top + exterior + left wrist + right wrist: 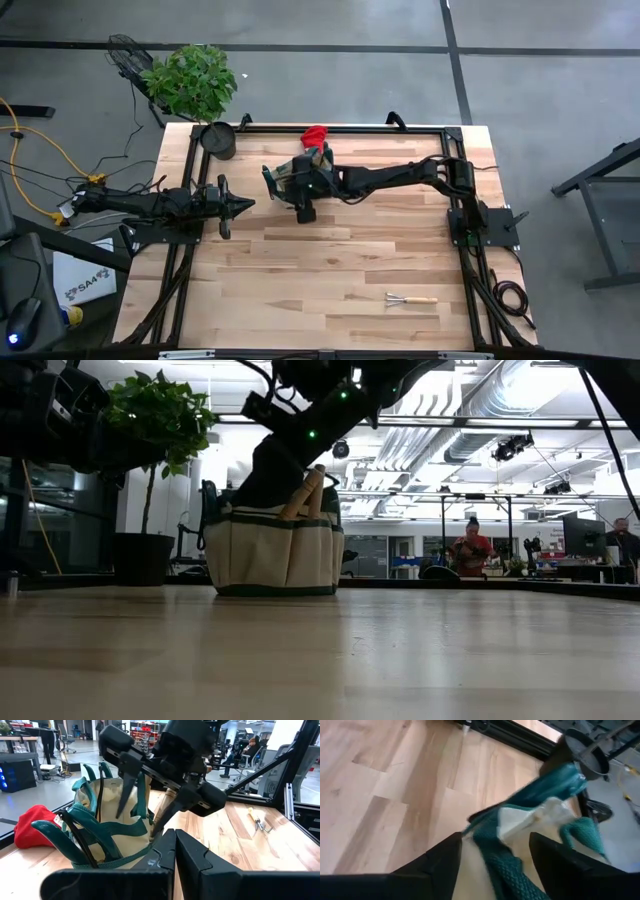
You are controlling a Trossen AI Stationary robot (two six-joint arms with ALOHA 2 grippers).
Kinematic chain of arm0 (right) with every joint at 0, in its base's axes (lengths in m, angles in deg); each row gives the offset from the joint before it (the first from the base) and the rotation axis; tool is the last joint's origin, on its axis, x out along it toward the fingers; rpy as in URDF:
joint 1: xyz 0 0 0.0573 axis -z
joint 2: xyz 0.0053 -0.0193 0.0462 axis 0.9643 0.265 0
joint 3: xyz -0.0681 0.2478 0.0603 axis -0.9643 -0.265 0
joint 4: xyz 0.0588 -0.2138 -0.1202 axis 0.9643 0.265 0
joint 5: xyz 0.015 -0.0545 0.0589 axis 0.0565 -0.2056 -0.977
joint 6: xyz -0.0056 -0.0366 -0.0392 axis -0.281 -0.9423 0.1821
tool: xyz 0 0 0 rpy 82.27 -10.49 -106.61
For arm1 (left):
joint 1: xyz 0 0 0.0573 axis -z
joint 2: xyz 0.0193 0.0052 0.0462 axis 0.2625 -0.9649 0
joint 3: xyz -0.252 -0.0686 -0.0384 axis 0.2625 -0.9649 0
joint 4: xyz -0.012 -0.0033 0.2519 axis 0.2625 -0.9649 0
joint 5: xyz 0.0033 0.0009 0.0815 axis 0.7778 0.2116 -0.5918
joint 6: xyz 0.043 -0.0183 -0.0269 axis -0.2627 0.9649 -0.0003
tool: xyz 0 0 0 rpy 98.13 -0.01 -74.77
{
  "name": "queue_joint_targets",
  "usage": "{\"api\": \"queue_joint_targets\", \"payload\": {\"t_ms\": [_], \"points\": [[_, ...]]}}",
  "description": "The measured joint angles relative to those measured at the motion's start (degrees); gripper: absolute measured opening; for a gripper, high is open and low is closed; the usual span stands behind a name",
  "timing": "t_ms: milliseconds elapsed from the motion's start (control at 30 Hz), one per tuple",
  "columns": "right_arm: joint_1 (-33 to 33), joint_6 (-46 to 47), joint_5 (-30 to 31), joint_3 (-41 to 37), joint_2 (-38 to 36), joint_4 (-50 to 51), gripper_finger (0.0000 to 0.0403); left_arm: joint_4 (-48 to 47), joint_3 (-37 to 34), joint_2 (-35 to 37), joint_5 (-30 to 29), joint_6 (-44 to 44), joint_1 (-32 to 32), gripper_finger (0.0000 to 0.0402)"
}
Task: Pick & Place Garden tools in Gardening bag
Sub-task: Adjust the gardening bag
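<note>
Table: right fingers [492,852] spread over bag [292,176]

Grey concrete floor [330,25] surrounds the pale plank desk [330,270], crossed by dark seams. A leafy potted plant [192,80] stands at the desk's eleven o'clock, with a yellow cable [45,140] trailing at nine. Beyond, ceiling ducts [470,405] hang over a bright workshop where a seated person [470,550] works.

No legible text, label or number anywhere.
</note>
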Motion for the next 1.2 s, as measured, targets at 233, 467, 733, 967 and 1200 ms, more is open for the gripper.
{"api": "queue_joint_targets", "payload": {"t_ms": [233, 467, 733, 967, 1200], "points": [[-0.03, -0.27, -1.11, 0.00, 0.00, 0.85, 0.0168, -0.02, 0.00, 0.00, -0.02, 0.02, 0.00, 0.0003], [-0.03, -0.40, -1.64, 0.00, 0.00, 0.91, 0.0113, -0.01, 0.00, 0.00, -0.02, 0.00, -0.02, 0.0003], [-1.00, -0.42, -2.58, 0.02, 0.00, 2.05, 0.0029, -0.02, 0.00, 0.00, -0.02, 0.00, -0.01, 0.0003], [-1.62, -0.61, -7.28, 0.09, -1.27, 9.09, 0.0011, -0.02, 0.00, 0.00, -0.04, 0.00, -0.02, 0.0003], [-1.51, -3.76, -16.60, 0.04, -4.81, 22.08, 0.0008, -0.02, 0.00, 0.00, -0.02, 0.00, 0.00, 0.0003]]}}
